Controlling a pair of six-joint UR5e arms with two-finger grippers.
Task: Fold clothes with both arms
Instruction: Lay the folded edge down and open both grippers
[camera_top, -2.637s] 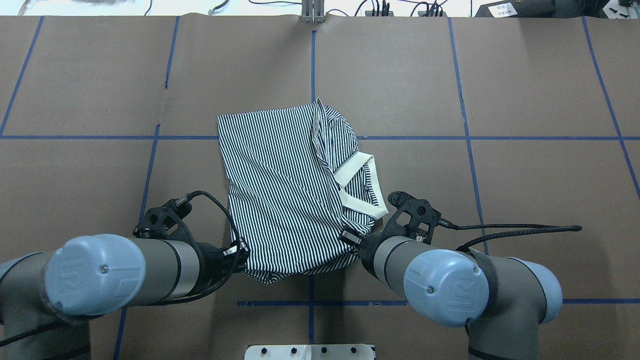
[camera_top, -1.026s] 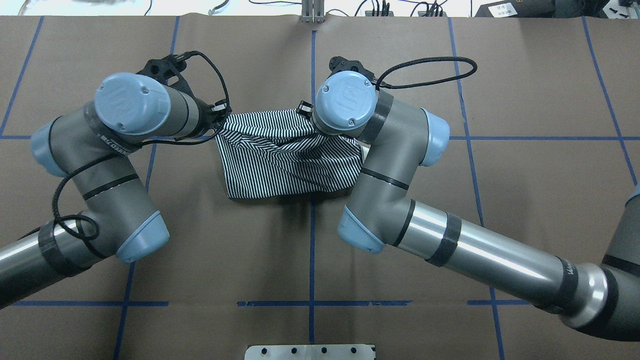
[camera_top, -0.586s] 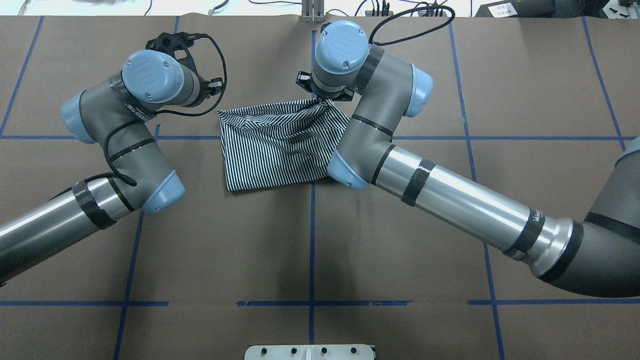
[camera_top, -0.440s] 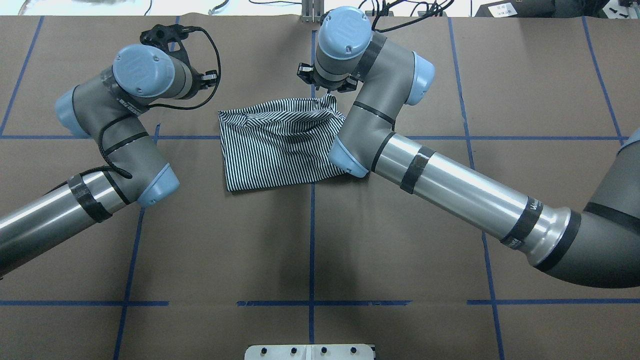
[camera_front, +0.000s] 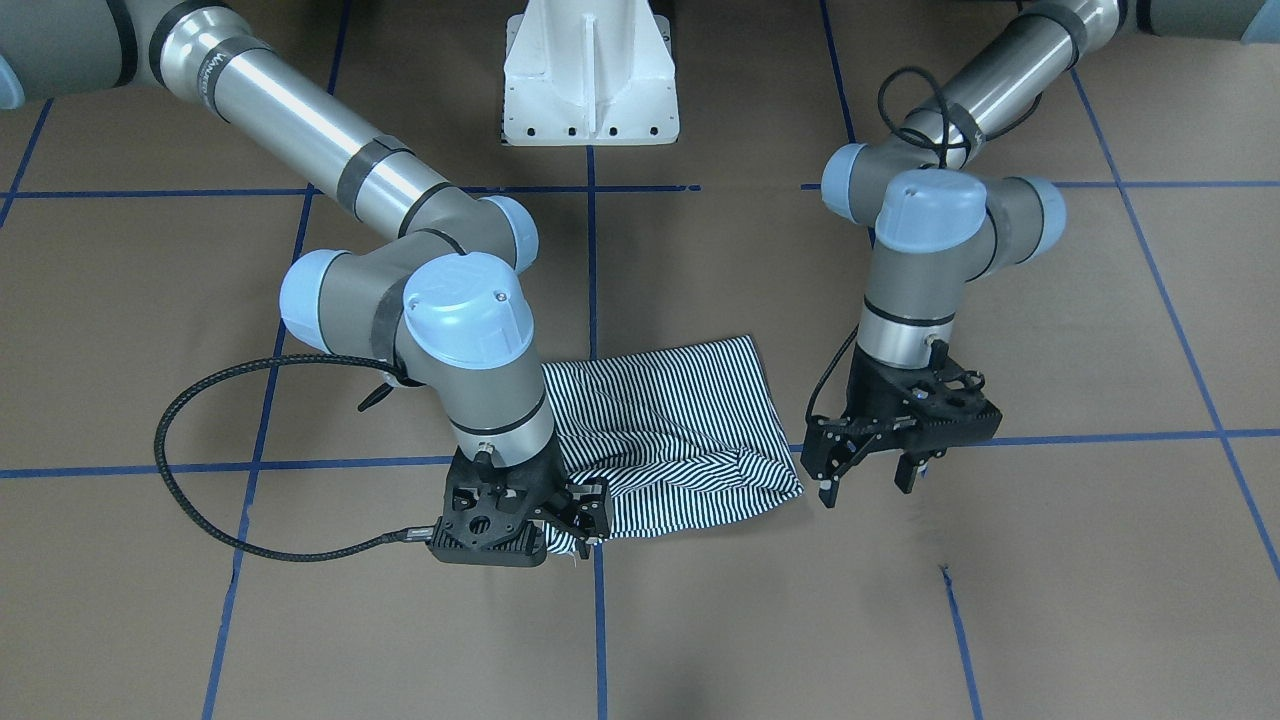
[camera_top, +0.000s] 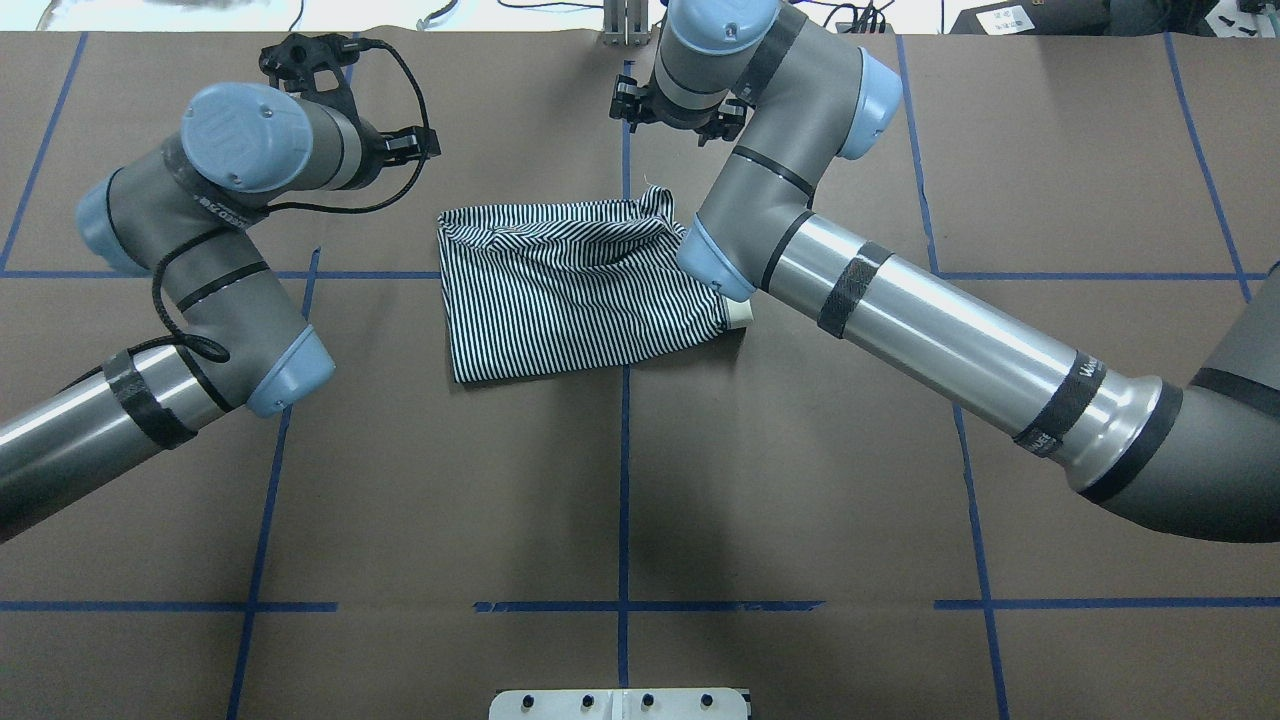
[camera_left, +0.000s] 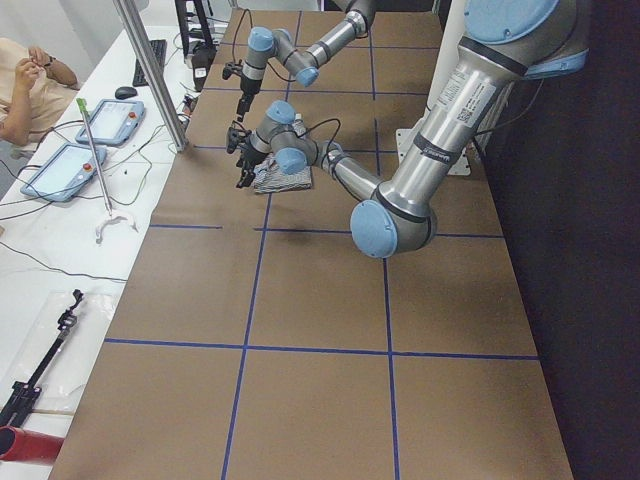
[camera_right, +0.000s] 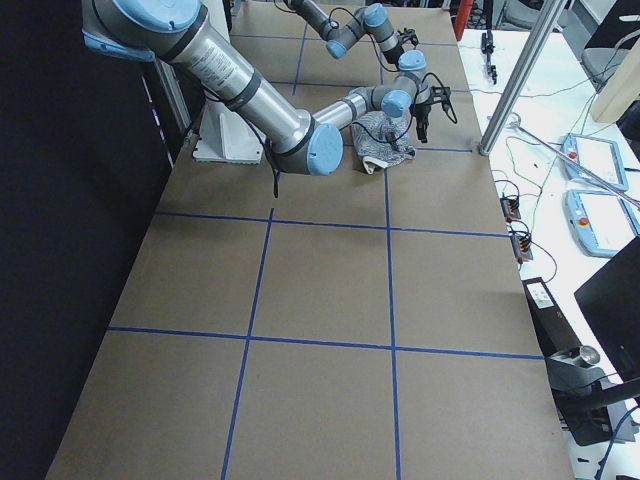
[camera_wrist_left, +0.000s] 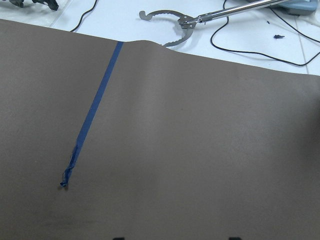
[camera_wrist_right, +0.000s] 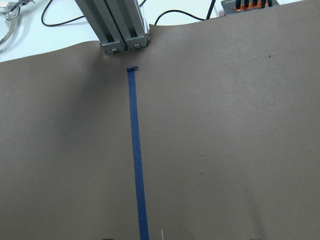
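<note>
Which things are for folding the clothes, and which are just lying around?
For the job:
striped shirt
left gripper
right gripper

Just lying about:
grabber tool
control tablet
white robot base

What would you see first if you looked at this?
A stripy shirt lies folded near the middle of the brown table. The robot's left gripper and right gripper hang open by its far corners, holding nothing.

Bright even overhead light, soft shadows, sharp focus, glare on right arm (camera_top: 950, 350)
</note>
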